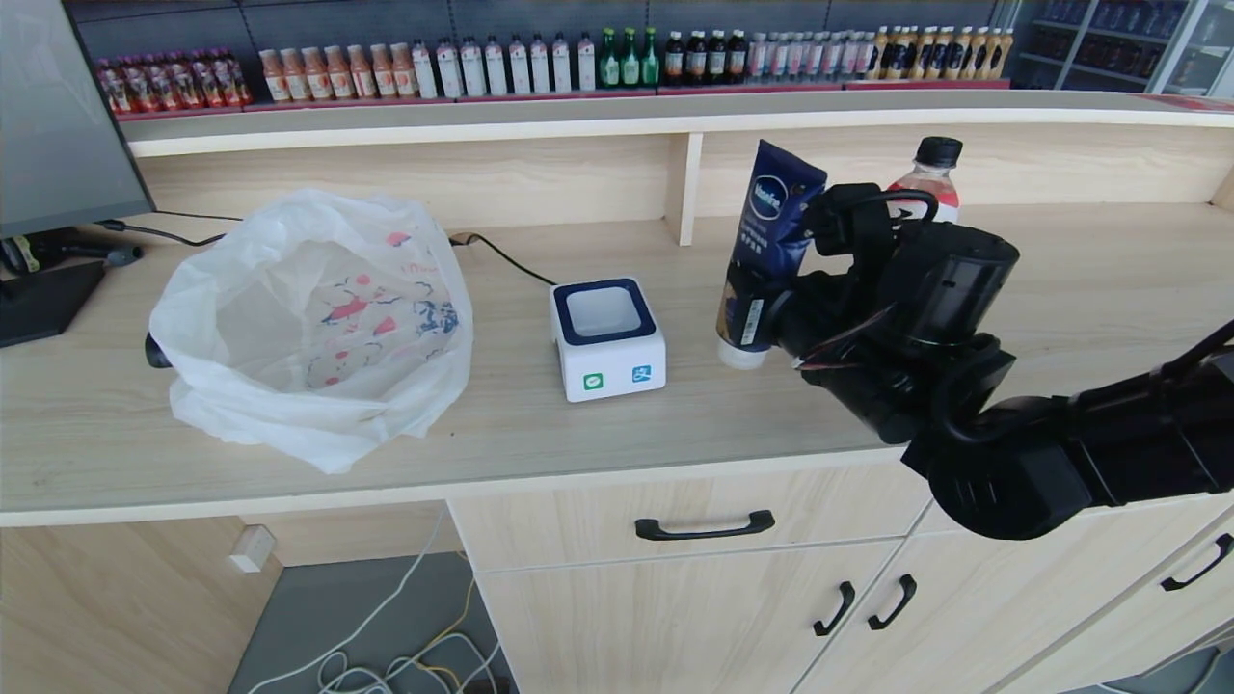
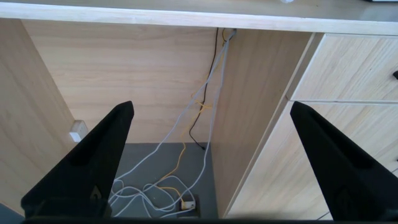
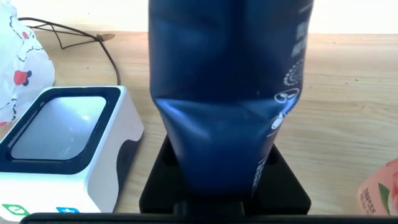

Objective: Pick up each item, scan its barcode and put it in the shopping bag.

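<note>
My right gripper (image 1: 776, 323) is shut on a dark blue tube (image 1: 766, 251) near its lower end. The tube stands upright with its white cap down, at or just above the counter, right of the white scanner (image 1: 607, 337). In the right wrist view the tube (image 3: 230, 93) looks pinched, with the scanner (image 3: 62, 143) beside it. The open white shopping bag (image 1: 308, 318) sits on the counter's left part. A red-labelled bottle (image 1: 930, 178) stands behind the right arm. My left gripper (image 2: 211, 109) hangs open below the counter, holding nothing.
A monitor (image 1: 58, 106) stands at the far left with cables behind the bag. A wooden divider (image 1: 684, 183) and a raised back shelf with rows of bottles (image 1: 540, 63) bound the counter. Cables (image 2: 180, 168) hang under the counter beside the drawers (image 1: 704, 525).
</note>
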